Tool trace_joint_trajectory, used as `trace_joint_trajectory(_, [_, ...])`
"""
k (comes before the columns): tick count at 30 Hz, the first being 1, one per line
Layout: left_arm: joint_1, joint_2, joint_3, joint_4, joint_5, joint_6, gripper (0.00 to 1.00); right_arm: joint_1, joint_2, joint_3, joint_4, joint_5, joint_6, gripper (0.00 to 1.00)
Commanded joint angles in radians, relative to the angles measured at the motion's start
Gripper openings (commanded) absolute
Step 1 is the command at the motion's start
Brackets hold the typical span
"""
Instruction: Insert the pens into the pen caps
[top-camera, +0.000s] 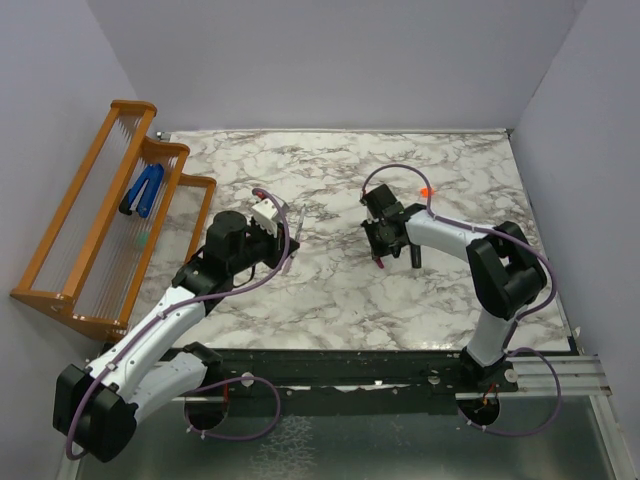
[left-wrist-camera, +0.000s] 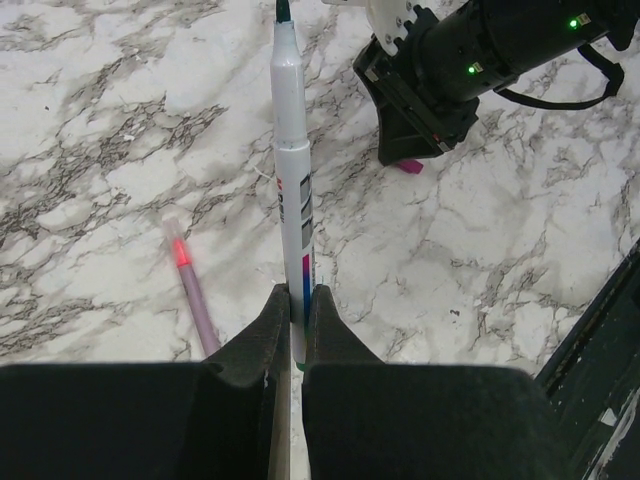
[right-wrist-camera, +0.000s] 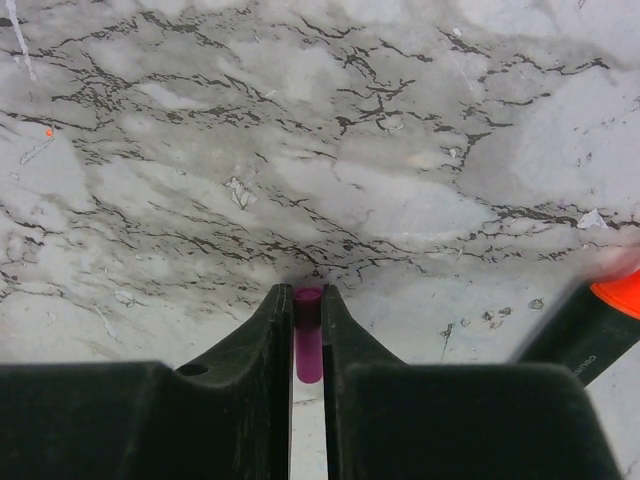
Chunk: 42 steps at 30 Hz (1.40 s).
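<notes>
The jaws of the left gripper (left-wrist-camera: 292, 300) pinch the white-grey pen (left-wrist-camera: 292, 180) by its tail, its tip apart from the magenta cap (right-wrist-camera: 308, 340), which the right gripper (right-wrist-camera: 308, 300) pinches low over the desk (right-wrist-camera: 400, 150). Gripped so far back, the tip could waver and miss the cap's mouth. The left wrist view shows the pink pen (left-wrist-camera: 195, 300), well apart from the cap; the right wrist view shows a blurred orange-tipped marker (right-wrist-camera: 600, 310) near it.
</notes>
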Motion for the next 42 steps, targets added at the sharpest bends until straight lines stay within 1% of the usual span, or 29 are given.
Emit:
trace_joint_trajectory(1, [0.008, 0.005, 0.025, -0.004, -0.007, 0.018, 0.0, -0.006, 0.031, -0.042, 0.009, -0.03, 0.009, 0.11])
trace_joint_trajectory(3, [0.01, 0.007, 0.024, 0.002, -0.001, 0.018, 0.0, -0.005, 0.03, -0.046, 0.009, -0.032, 0.009, 0.02])
trace_joint_trajectory(4, [0.01, 0.009, 0.024, 0.003, 0.002, 0.018, 0.0, -0.006, 0.026, -0.045, 0.009, -0.032, 0.01, 0.01])
trace_joint_trajectory(7, [0.01, 0.015, 0.019, 0.013, 0.025, 0.013, 0.0, -0.007, -0.008, -0.036, 0.013, -0.031, 0.011, 0.0])
trace_joint_trajectory(11, [0.01, 0.009, -0.003, 0.067, 0.113, -0.014, 0.0, -0.008, -0.171, -0.026, 0.087, -0.032, 0.031, 0.01])
trace_joint_trajectory(14, [0.01, 0.0, -0.034, 0.141, 0.163, -0.085, 0.0, -0.008, -0.294, 0.001, 0.151, -0.016, 0.057, 0.0])
trace_joint_trajectory(17, [0.007, -0.009, -0.089, 0.282, 0.223, -0.203, 0.0, -0.007, -0.431, -0.025, 0.301, -0.06, 0.093, 0.0])
trace_joint_trajectory(19, [-0.008, -0.002, -0.123, 0.376, 0.255, -0.275, 0.0, -0.007, -0.515, -0.076, 0.458, -0.113, 0.125, 0.0])
trace_joint_trajectory(21, [-0.042, 0.01, -0.132, 0.422, 0.252, -0.306, 0.0, -0.008, -0.574, -0.118, 0.583, -0.138, 0.173, 0.01])
trace_joint_trajectory(25, [-0.111, 0.025, -0.135, 0.528, 0.247, -0.362, 0.0, -0.008, -0.62, -0.16, 0.744, -0.21, 0.26, 0.0])
trace_joint_trajectory(29, [-0.143, 0.057, -0.136, 0.643, 0.272, -0.432, 0.0, -0.006, -0.636, -0.18, 0.854, -0.285, 0.357, 0.01])
trace_joint_trajectory(34, [-0.174, 0.087, -0.11, 0.666, 0.268, -0.434, 0.0, -0.006, -0.655, -0.175, 0.88, -0.325, 0.411, 0.01])
trace_joint_trajectory(42, [-0.188, 0.108, -0.104, 0.668, 0.254, -0.429, 0.0, -0.002, -0.666, -0.109, 0.783, -0.386, 0.439, 0.0])
